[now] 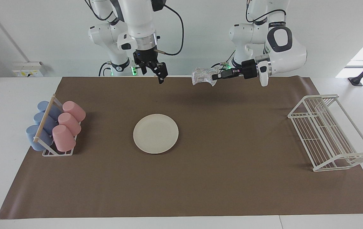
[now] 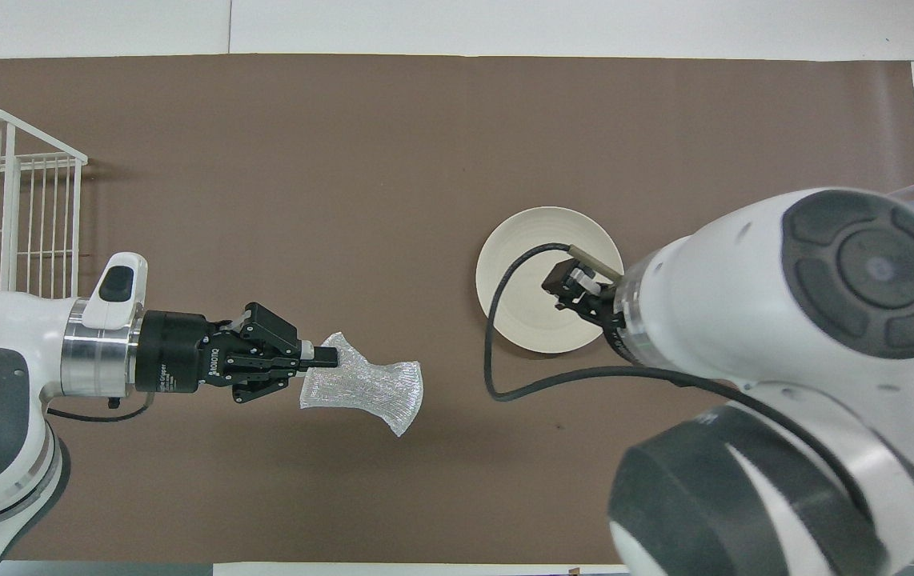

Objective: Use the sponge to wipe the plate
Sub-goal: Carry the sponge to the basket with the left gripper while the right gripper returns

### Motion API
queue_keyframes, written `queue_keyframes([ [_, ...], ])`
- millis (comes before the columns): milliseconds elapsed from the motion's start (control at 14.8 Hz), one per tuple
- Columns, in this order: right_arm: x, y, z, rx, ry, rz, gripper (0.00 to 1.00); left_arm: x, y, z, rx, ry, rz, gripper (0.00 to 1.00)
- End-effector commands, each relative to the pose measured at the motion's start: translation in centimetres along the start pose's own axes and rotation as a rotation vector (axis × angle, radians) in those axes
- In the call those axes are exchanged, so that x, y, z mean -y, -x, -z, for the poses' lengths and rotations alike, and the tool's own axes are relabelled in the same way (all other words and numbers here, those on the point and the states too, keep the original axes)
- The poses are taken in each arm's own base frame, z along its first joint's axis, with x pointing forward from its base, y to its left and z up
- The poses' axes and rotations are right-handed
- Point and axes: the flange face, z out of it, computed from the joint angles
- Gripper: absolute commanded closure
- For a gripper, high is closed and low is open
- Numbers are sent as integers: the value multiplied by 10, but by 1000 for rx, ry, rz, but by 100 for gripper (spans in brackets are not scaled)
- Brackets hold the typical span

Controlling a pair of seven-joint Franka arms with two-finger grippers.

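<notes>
left tool (image 1: 214, 76) up over the mat (image 1: 232, 133), pinching the sponge (image 1: 203, 76), plate (image 1: 155, 133) flat mid-surface, right tool (image 1: 156, 70) hanging above the mat, fingers spread, holding nothing

One plate (image 1: 155, 133), one sponge (image 1: 203, 76), three pink cups (image 1: 68, 122), three blue cups (image 1: 41, 122), two white racks (image 1: 329, 133).

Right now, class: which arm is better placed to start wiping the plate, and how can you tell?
The left arm. Its left gripper already holds the sponge in the air over the mat, so it only has to carry it to the plate. The right gripper hangs empty above the mat.
</notes>
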Motion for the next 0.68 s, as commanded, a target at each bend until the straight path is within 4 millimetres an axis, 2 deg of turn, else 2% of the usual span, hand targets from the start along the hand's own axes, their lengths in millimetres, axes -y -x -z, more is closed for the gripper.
queue_keyframes([
  [0,-45,-46,6,-8,20,185,0,-10,-13,13,-83,-136,-12,100],
  [135,-75,-78,4,10,31,273,0,-7,-20,32,-160,-267,-34,100],
  [270,-94,-97,4,8,27,339,0,-9,-29,37,-212,-402,-52,100],
  [405,-103,-107,5,-1,20,393,0,-22,-35,50,-294,-550,-55,100],
  [540,-108,-115,6,-9,15,430,0,-44,-40,61,-364,-725,-45,100],
  [608,-112,-122,4,-18,8,474,0,-52,-38,62,-379,-823,-62,100],
])
